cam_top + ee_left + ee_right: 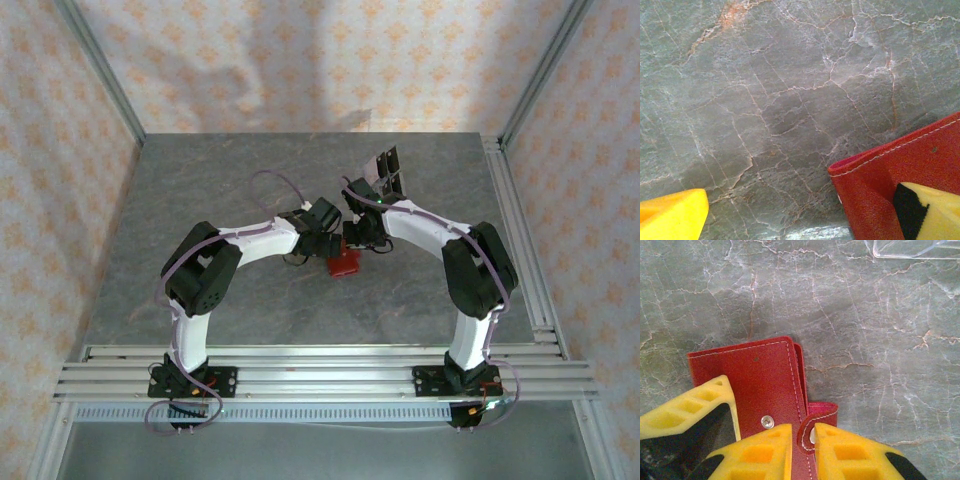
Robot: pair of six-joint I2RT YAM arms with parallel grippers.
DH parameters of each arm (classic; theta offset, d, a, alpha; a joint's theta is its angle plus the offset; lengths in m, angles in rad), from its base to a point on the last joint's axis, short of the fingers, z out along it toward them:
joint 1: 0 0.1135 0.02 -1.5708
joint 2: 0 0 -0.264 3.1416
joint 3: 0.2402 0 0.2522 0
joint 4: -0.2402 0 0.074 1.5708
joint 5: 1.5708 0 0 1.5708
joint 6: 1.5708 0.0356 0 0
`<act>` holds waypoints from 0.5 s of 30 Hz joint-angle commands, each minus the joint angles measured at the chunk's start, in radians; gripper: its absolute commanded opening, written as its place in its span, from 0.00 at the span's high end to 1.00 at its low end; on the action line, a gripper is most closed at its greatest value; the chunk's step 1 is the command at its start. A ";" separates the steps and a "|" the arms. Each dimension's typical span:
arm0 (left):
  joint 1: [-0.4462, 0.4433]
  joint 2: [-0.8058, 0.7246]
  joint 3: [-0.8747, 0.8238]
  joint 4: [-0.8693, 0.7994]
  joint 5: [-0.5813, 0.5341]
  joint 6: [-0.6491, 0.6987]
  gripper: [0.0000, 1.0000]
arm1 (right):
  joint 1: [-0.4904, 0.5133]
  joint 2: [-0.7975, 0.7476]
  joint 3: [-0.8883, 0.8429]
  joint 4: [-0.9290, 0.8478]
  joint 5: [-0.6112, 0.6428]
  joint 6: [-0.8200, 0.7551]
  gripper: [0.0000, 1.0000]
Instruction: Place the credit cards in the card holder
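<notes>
One red card holder (343, 264) lies flat and folded shut on the gray marbled table (200, 180), about mid-table, slightly right of center, between the two grippers. In the right wrist view its stitched cover (755, 375) faces up, with one metal snap (767, 421) near the edge and one small strap (816, 416) curling off that edge.

The right gripper (807, 435) has its two yellow fingers nearly together, over that strap but not yet closed on it. A third yellow finger (695, 407) rests on the left part of the cover.

The left gripper (800, 220) is spread wide. One of its fingers (672, 215) hangs over bare table, and the other (932, 210) sits on the red cover, so nothing is clamped between them.

Farther back and to the right, well apart from the card holder, stands one clear stand (910, 249) holding dark cards (392, 165). They are too small to count surely.
</notes>
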 commanded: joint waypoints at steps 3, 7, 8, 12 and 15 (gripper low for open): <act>0.006 -0.006 -0.021 -0.040 -0.023 0.017 0.03 | 0.002 0.016 0.022 -0.032 0.018 -0.013 0.81; 0.006 -0.007 -0.021 -0.040 -0.024 0.017 0.03 | 0.002 0.026 0.023 -0.033 0.020 -0.018 0.79; 0.006 -0.007 -0.021 -0.041 -0.023 0.017 0.03 | 0.002 0.028 0.026 -0.033 0.020 -0.018 0.78; 0.006 -0.009 -0.020 -0.041 -0.025 0.019 0.03 | 0.002 0.034 0.027 -0.036 0.018 -0.021 0.76; 0.006 -0.007 -0.020 -0.040 -0.023 0.019 0.03 | 0.002 0.033 0.027 -0.036 0.022 -0.021 0.78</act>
